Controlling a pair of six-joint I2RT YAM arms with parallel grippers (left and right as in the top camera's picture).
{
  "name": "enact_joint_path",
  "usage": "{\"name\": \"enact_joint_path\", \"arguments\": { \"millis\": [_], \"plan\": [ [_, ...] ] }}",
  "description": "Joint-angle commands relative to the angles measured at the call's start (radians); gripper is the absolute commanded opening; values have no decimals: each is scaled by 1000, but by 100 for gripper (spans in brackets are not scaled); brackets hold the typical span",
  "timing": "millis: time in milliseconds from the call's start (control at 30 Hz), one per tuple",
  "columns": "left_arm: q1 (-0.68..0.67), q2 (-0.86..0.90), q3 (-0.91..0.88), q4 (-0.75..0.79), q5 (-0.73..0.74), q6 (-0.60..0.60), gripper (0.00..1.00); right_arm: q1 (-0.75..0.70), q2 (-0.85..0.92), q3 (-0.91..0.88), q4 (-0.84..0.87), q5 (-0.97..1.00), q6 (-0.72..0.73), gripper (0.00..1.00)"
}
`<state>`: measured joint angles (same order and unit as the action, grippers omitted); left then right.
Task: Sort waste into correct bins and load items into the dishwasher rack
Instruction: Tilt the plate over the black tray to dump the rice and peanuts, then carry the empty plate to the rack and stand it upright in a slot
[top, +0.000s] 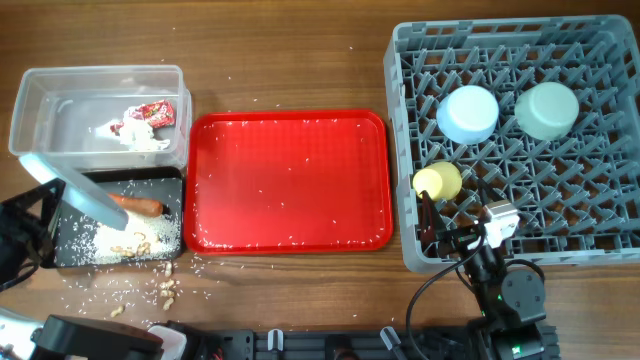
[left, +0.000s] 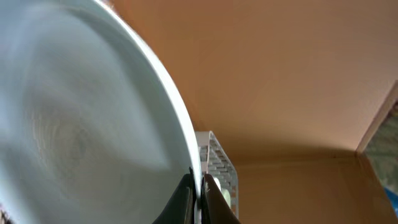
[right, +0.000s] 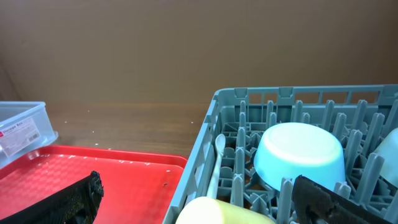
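My left gripper (top: 38, 203) is shut on the rim of the round pale-blue plate (top: 72, 186) and holds it tilted over the black tray (top: 62, 252). That tray holds the orange carrot (top: 138, 204) and beige crumbs (top: 125, 240). In the left wrist view the plate (left: 81, 124) fills the left side, pinched between the fingers (left: 198, 182). The clear tub (top: 40, 100) holds white tissue (top: 135, 135) and the red wrapper (top: 155, 113). The grey rack (top: 600, 240) holds the blue bowl (top: 468, 113), green bowl (top: 547, 109) and yellow cup (top: 438, 182). My right gripper (top: 457, 226) is open just in front of the cup (right: 217, 213).
The flat red tray (top: 290, 180), dotted with small crumbs, lies between the bins and the rack. More crumbs (top: 167, 291) are scattered on the wooden table in front of the black tray. The right wrist view shows the blue bowl (right: 298, 154) upside down among the rack's pegs.
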<state>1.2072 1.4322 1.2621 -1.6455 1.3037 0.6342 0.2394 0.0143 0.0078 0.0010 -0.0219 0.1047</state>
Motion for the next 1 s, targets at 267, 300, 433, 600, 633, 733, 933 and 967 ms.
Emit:
{"name": "enact_joint_path", "arguments": {
  "millis": [267, 300, 433, 600, 633, 733, 933, 967],
  "plan": [
    [-346, -50, -2, -9, 26, 90, 4, -3, -10, -3, 5, -9, 10, 100],
    [-406, -55, -2, 2, 22, 82, 4, -3, -10, -3, 5, -10, 10, 100],
    [-781, -56, -2, 261, 36, -141, 4, -3, -10, -3, 5, -10, 10, 100],
    [-1174, -21, -2, 1069, -60, -833, 4, -3, -10, -3, 5, -10, 10, 100],
    [-1239, -4, -2, 1222, -129, -972, 4, -3, -10, -3, 5, -10, 10, 100],
    [-1434, 76, -2, 1694, -296, -1281, 4, -3, -10, -3, 5, -9, 10, 100],
    [-1667, 306, -2, 2221, -626, -1769, 4, -3, -10, -3, 5, -9, 9, 99],
    [-1688, 347, -2, 2253, -659, -1843, 4, -3, -10, -3, 5, -9, 10, 100]
  ]
}}
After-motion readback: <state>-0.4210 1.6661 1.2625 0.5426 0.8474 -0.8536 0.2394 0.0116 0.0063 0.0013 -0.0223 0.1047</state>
